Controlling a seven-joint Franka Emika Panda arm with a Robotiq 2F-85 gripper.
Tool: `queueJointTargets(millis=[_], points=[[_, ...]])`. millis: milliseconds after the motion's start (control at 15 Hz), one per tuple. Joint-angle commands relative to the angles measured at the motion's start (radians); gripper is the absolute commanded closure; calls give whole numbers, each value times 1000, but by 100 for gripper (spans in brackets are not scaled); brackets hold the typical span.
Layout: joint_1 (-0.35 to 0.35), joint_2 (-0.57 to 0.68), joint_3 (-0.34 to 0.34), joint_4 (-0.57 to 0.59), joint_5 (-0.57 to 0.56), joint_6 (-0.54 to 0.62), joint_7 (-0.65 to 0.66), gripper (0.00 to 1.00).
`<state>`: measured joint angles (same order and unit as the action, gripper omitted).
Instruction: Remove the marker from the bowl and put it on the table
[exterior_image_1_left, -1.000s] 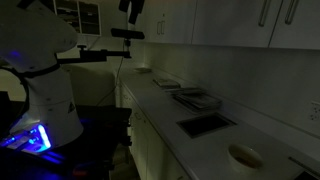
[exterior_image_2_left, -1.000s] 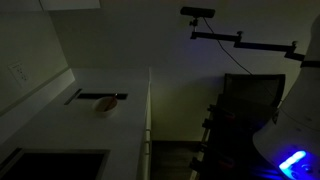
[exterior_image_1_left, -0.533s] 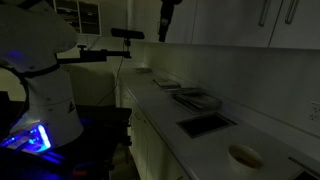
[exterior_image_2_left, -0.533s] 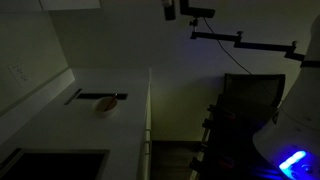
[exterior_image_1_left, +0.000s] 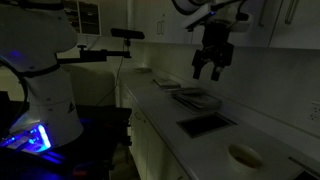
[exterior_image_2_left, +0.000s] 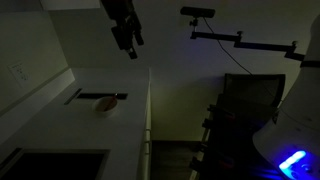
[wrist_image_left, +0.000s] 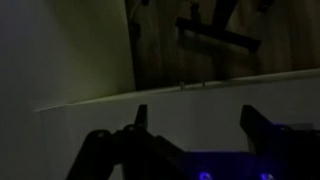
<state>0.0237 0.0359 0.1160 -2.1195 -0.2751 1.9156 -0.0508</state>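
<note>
Arm held aloft, claw pointing downward, fingers spread apart, empty

The bowl sits on the counter towards one end, about midway between the front edge and the back edge. Further along the counter lies a near tray. Behind it is a middle tray, and a far tray lies towards the other end. The gripper hangs in the air high above the bowl's end of the counter, well apart from the bowl.
</note>
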Motion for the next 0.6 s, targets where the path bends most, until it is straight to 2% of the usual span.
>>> queueJointTargets(millis=[0, 133, 200, 533], points=[[29, 136, -11, 130, -59, -39, -95, 0], [38, 168, -7, 161, -57, -41, -123, 0], [35, 156, -15, 126, -41, -2, -86, 0], [43, 170, -14, 149, -42, -11, -103, 0]])
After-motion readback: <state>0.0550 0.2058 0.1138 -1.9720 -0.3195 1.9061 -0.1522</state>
